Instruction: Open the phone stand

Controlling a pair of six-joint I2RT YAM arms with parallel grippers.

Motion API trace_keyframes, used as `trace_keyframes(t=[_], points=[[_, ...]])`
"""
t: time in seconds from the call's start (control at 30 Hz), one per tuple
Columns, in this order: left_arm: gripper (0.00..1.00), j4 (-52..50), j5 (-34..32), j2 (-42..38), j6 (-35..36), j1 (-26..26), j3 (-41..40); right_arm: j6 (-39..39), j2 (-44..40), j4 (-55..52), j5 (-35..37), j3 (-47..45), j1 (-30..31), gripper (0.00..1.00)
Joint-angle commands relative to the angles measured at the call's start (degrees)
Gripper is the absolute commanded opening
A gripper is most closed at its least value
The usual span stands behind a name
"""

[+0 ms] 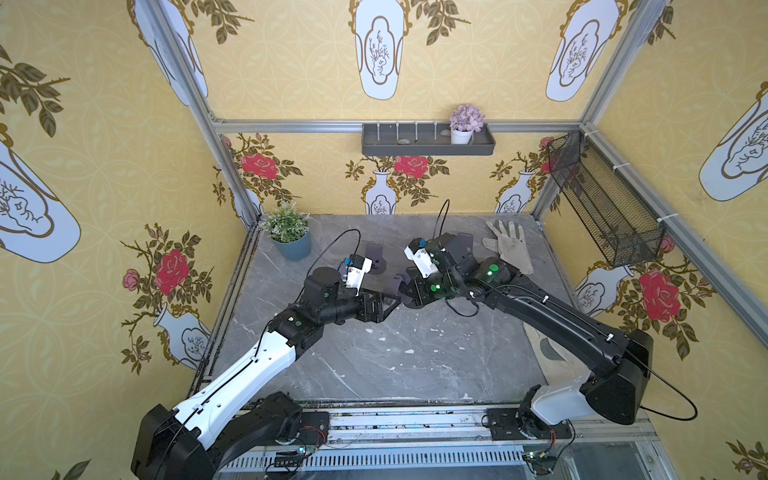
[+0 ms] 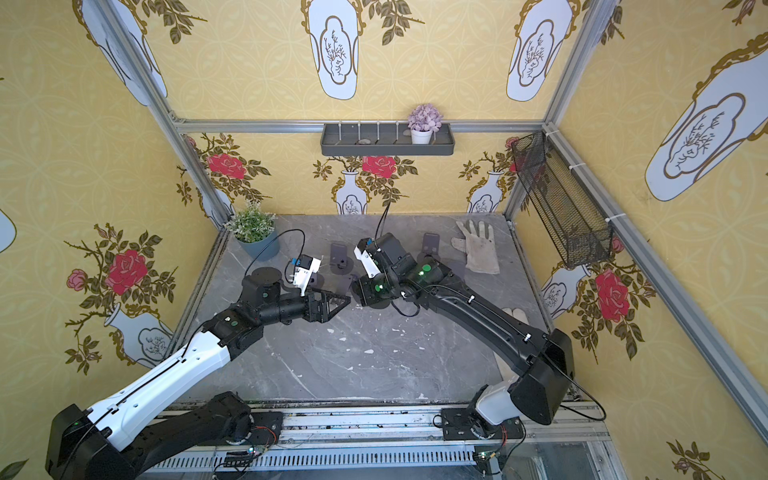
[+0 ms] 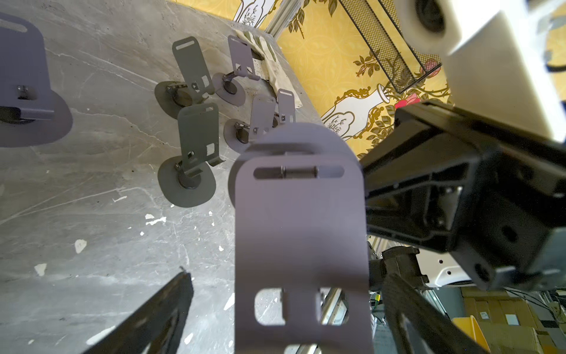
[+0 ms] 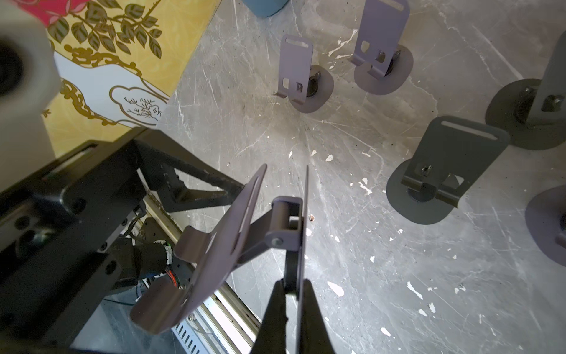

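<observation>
**Operator:** Top views. Where is the work item?

**Technician:** In both top views the phone stand (image 1: 397,283) (image 2: 346,284) sits at frame centre, between the two arm ends. The left gripper (image 1: 390,304) reaches it from the left of the frame and the right gripper (image 1: 404,293) from the right. I cannot tell the finger spacing in these views. Other stands (image 1: 376,258) sit on the table (image 1: 374,365) above centre. A glove (image 1: 512,246) lies at the table's upper right and a plant pot (image 1: 293,245) at its upper left.

**Operator:** Left wrist view?

**Technician:** The phone plate of the phone stand (image 3: 300,239) fills the lower centre. The fingers (image 3: 159,309) of the left gripper stand wide apart, one at lower left and one at lower right, flanking the plate. Bare table shows between the lower-left finger and the plate. The right gripper's body is at the right of the frame, just beside the plate's right edge. Its fingertips are hidden.

**Operator:** Right wrist view?

**Technician:** The right gripper (image 4: 294,289), at bottom centre, is clamped on the stand's thin base plate, seen edge-on. The hinge arm rises from that plate. The phone plate (image 4: 226,239) leans away toward the left, forming a V with the base. The stand is held above the table. A finger of the left gripper (image 4: 196,180) lies at centre left, near the phone plate's upper edge. Other stands occupy the upper and right areas.
</observation>
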Motion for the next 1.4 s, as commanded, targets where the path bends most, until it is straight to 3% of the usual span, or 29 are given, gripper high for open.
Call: trace_keyframes(t=[0.0,0.27,0.53,0.83,1.0,1.27,1.37], points=[[0.99,1.1,1.2,1.0,2.1,0.1,1.1,-0.8,0.1,0.5,0.3,-0.1,0.2,0.03],[0.99,0.6,2.5,4.7,4.0,0.1,3.8,-1.4,0.3,0.6,0.3,0.2,0.5,0.04],[0.85,2.1,4.0,6.9,4.4,0.1,4.5,-1.3,0.6,0.8,0.0,0.2,0.9,0.04],[0.79,2.7,3.1,7.5,4.6,1.8,5.2,-1.4,0.7,1.0,0.1,-0.1,1.1,0.04],[0.68,2.8,3.5,8.1,4.7,2.2,5.2,-1.5,1.0,1.1,0.3,0.0,1.2,0.04],[0.35,3.7,5.4,9.0,4.2,2.5,4.8,-1.3,1.2,1.4,1.2,0.2,1.1,0.04],[0.34,3.7,5.7,9.1,4.2,2.5,4.7,-1.0,1.3,1.4,1.9,0.3,1.0,0.04]])
